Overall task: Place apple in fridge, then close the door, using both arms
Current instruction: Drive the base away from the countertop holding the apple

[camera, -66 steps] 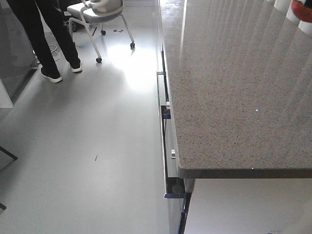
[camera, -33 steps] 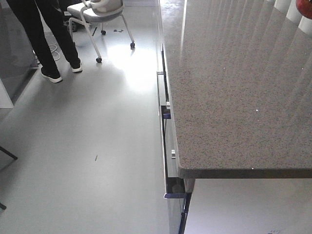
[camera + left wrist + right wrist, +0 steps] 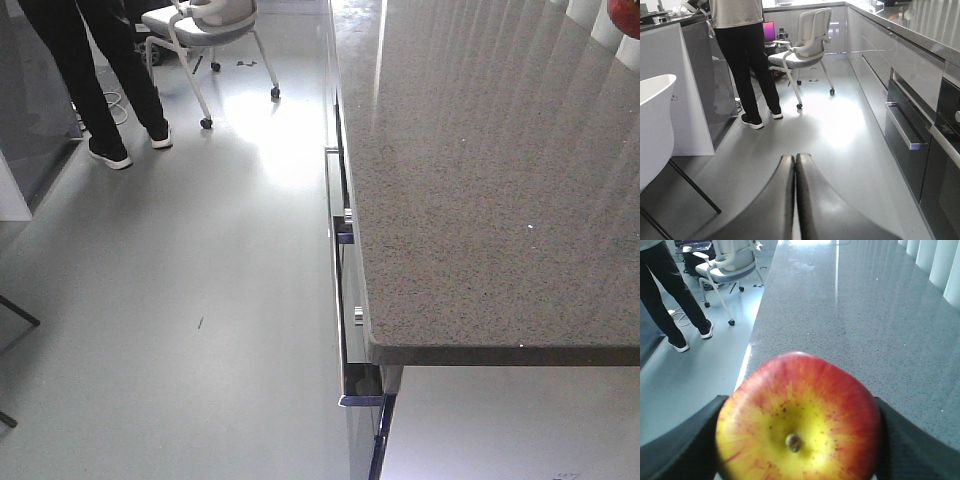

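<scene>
Right wrist view: the apple [image 3: 797, 420], red with a yellow patch around its stem end, filled the frame at 6 o'clock. Your right gripper [image 3: 797, 450] held it, one of the dark fingers [image 3: 685, 445] pressed against it at 9 o'clock and the other at 3 o'clock. The speckled grey tabletop [image 3: 865, 315] stretched away beyond the fruit towards 12 o'clock.

Front view: a red sliver of the apple showed at the frame's edge at 1 o'clock, above the far end of the tabletop.

Left wrist view: your left gripper [image 3: 795, 162] carried nothing. Its fingers [image 3: 770, 205] lay together, with only a thin seam between them, over the grey floor [image 3: 840, 140]. A person [image 3: 745, 60] in black trousers stood at 11 o'clock, and a white office chair [image 3: 807, 40] at 12 o'clock. Cabinet fronts with a bar handle [image 3: 905, 132] ran along at 3 o'clock.
</scene>
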Robot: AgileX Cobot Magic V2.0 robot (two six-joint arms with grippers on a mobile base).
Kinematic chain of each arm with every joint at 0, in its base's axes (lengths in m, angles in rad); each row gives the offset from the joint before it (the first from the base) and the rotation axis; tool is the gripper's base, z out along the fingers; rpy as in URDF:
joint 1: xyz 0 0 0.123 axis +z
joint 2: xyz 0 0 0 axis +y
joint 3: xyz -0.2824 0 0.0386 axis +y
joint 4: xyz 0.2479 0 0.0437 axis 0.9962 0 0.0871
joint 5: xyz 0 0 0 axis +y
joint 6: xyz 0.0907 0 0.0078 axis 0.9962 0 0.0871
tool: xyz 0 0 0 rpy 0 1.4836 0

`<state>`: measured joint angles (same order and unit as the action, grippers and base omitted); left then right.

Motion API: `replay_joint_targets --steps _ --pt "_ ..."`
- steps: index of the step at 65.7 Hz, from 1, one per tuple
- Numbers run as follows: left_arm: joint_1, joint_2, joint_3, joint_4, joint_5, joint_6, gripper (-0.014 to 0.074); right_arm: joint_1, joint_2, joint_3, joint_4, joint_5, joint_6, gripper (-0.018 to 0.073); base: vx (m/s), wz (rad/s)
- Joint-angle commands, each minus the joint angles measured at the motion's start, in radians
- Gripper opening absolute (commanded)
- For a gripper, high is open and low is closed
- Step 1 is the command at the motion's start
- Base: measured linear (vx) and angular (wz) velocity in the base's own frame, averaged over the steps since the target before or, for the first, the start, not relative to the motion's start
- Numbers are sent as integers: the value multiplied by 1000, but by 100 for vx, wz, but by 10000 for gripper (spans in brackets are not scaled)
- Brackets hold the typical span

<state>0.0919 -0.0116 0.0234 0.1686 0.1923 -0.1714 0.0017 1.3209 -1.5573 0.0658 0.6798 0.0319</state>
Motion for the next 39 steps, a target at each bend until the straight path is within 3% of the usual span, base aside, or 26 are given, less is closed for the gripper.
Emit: replay_joint_targets --steps 1,20,39 --pt "-5 -15 -17 -9 -67 1 -6 -2 -28 -32 -4 -80 -11 196 -1 4" --pt "-5 -15 -17 -9 -67 1 -6 -2 -28 -32 -4 -80 -11 196 -1 10" --pt "-5 -15 -17 -9 -67 1 -6 -2 -28 -32 -3 -80 -11 196 -1 33"
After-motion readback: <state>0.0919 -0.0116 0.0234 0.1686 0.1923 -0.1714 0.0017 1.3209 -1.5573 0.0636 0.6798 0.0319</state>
